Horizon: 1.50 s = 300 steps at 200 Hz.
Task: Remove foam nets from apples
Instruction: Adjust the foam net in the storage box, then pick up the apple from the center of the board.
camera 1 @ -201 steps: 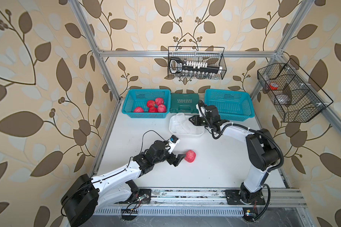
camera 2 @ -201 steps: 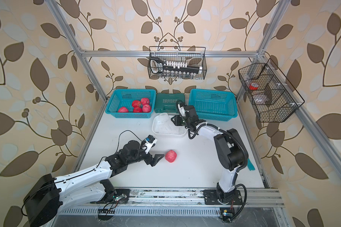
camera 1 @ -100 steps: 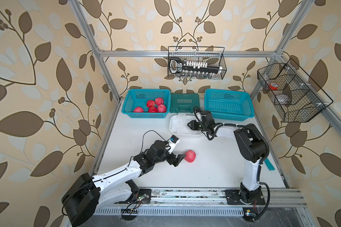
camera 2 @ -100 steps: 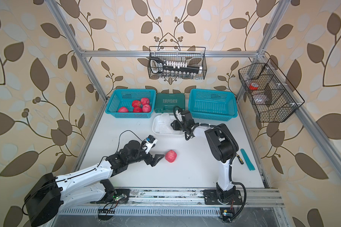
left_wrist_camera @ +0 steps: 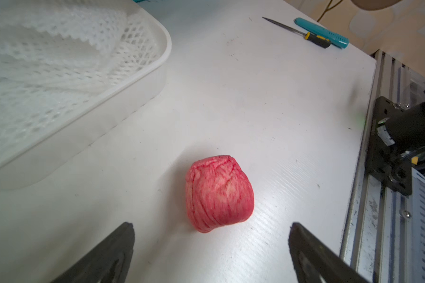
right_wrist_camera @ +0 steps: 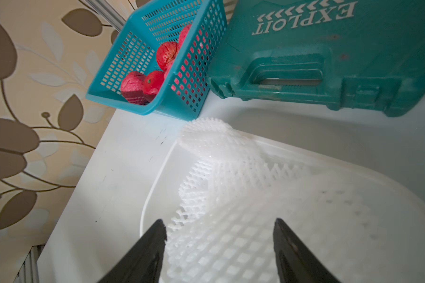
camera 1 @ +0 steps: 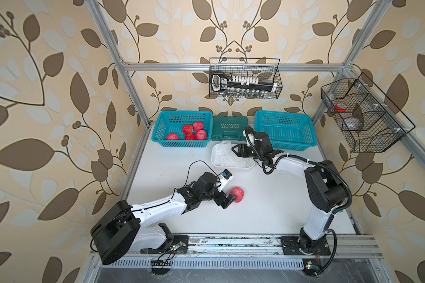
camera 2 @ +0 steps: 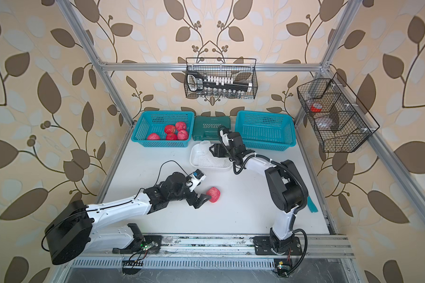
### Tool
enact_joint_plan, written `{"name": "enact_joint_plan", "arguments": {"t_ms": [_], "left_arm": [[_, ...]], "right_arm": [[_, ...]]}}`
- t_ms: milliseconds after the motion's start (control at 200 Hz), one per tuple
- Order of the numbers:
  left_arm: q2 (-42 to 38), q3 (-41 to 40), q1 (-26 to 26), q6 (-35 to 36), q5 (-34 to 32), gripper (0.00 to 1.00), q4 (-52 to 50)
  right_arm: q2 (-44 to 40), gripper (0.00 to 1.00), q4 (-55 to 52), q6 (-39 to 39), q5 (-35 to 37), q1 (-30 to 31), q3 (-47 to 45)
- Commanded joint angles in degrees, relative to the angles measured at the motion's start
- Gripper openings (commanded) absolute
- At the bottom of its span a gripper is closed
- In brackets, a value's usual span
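Step in hand, judged: depositing a net in the tub; one bare apple awaits stowing. Right tool [camera 1: 236,150] above the white tub [camera 1: 233,167], jaws parted, gripping nothing; foam nets [right_wrist_camera: 231,186] limp inside the tub. Left tool [camera 1: 227,200] spread wide, empty; apple [camera 1: 237,194] on the surface [camera 1: 268,208] just ahead of its tips. Other apples [camera 1: 194,132] in the blue basket [camera 1: 182,144]. Next, probably: left tool straddles the apple, closes gently, carries it to the basket.

White table [camera 1: 268,215], faintly scuffed. Along the back edge in a row: left teal basket [camera 1: 182,144], green tool case [camera 1: 228,127], right teal basket [camera 1: 285,145], with a white tub [camera 1: 231,167] just before the case. One bare apple [camera 1: 237,194] lies mid-table; a screwdriver [left_wrist_camera: 304,36] and teal tool [left_wrist_camera: 322,33] lie together near the right edge.
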Motion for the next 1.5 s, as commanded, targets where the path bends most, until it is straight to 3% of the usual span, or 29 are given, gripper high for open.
{"name": "enact_joint_plan", "arguments": {"t_ms": [0,25,235,340,480,610,760,965,1250,1495], "left_arm": [[2.35,3.26,-1.79,2.37,0.63,0.99,0.48],[3.01,3.66,-2.29,2.61,0.25,0.99,0.20],[6.98,5.17,-4.23,3.54,-2.14,0.99,0.99],[9.28,6.07,-4.24,4.03,-2.12,0.99,1.55],[13.11,6.59,-4.32,4.38,-1.79,0.99,3.30],[16.18,7.80,-4.41,4.38,-1.11,0.95,4.32],[19.59,9.05,-4.41,4.71,-1.25,0.90,4.85],[21.97,9.83,-4.41,4.84,-1.78,0.80,5.24],[23.92,11.83,-4.41,4.31,-2.28,0.55,3.57],[18.54,10.92,-4.41,4.82,-3.73,0.52,2.20]], "right_arm": [[-4.72,0.74,-2.99,-0.21,-1.10,0.21,0.73],[-5.82,0.80,-3.48,-0.22,-0.99,0.22,0.70],[-19.86,0.88,-2.89,-0.56,2.17,0.27,-6.11],[-31.18,0.99,5.65,-1.66,5.15,0.29,-18.00],[-45.03,0.99,16.91,-4.02,10.86,0.32,-35.74],[-51.50,1.00,22.15,-4.17,12.97,0.51,-46.90],[-53.84,0.99,27.20,-5.77,14.58,0.69,-54.38],[-51.31,1.00,31.28,-6.44,16.92,0.78,-54.98],[-49.28,0.99,30.52,-6.05,17.87,0.89,-54.85],[-49.60,1.00,31.13,-5.47,19.46,1.03,-55.45]]}}
